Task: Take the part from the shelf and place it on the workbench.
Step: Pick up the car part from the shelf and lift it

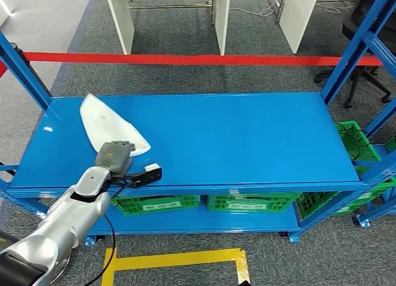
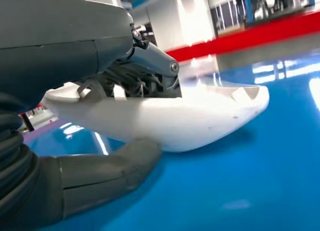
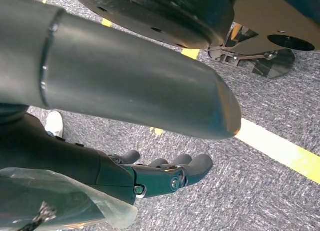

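The white part [image 1: 109, 126] lies on the blue shelf [image 1: 224, 137], its long axis running away from the shelf's front edge. The left robot hand [image 1: 114, 157] grasps its near end, thumb under, fingers [image 2: 151, 66] over the rim. The right robot hand [image 3: 158, 173] hangs released over the floor, far from the shelf.

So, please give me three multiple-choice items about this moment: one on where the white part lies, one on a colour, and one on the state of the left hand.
1. Where is the white part?
A. On the grey floor
B. On the top blue shelf, toward its left end
C. Inside a green crate

2. What colour are the crates under the shelf?
A. Green
B. Red
C. White

3. What is the left hand doing?
A. Hanging beside the body
B. Holding a crate
C. Closing on the part, fingers above, thumb beneath

Answers: 1 B, the head view shows it lying there. 2 A, they show green beneath the shelf edge. 3 C, the left wrist view shows fingers over the rim and thumb under it.
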You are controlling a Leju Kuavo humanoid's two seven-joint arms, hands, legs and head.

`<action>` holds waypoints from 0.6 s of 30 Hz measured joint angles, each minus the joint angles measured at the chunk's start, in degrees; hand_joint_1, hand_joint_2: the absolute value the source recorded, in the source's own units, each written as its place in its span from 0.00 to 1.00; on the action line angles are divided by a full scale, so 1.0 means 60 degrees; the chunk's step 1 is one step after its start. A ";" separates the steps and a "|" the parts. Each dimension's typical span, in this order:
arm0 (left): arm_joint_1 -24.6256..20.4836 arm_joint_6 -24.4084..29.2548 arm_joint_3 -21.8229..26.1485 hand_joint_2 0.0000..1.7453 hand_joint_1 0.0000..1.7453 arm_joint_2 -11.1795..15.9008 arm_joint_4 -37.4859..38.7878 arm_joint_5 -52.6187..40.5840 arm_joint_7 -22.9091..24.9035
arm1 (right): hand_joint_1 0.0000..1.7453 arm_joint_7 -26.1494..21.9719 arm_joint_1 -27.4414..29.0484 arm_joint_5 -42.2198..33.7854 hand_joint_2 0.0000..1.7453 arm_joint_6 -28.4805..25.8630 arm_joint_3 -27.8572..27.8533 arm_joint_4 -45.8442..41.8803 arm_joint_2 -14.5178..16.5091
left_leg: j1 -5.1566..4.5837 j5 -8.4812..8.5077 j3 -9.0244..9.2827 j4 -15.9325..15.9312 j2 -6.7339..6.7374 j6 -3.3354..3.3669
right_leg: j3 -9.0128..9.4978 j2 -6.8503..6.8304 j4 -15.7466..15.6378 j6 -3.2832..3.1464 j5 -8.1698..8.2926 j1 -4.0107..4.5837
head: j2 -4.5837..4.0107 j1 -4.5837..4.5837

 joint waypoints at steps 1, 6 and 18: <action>-0.0006 0.0002 0.0011 1.00 1.00 -0.0001 0.0000 0.0002 -0.0040 | 0.00 0.0000 0.0000 0.0001 0.00 0.0000 0.0000 0.0000 0.0000 | 0.0000 0.0000 0.0000 0.0000 0.0000 0.0000 | 0.0000 0.0002 0.0000 0.0000 0.0000 0.0000 | 0.0000 -0.0001; -0.0021 -0.0058 0.0043 1.00 1.00 -0.0008 0.0000 0.0051 -0.0161 | 0.00 0.0001 0.0002 0.0002 0.00 0.0000 0.0000 0.0000 0.0000 | -0.0001 -0.0001 0.0002 0.0000 0.0001 0.0000 | 0.0000 0.0003 -0.0001 0.0000 0.0000 -0.0001 | 0.0000 -0.0001; 0.0371 0.1238 0.1547 1.00 1.00 -0.0506 -0.0451 0.3897 -0.3664 | 0.00 -0.0002 0.0023 -0.0150 0.00 -0.0098 -0.0008 0.0000 0.0000 | -0.0002 0.0008 0.0001 0.0001 -0.0022 0.0007 | 0.0003 -0.0025 0.0000 0.0000 0.0001 -0.0002 | 0.0000 -0.0002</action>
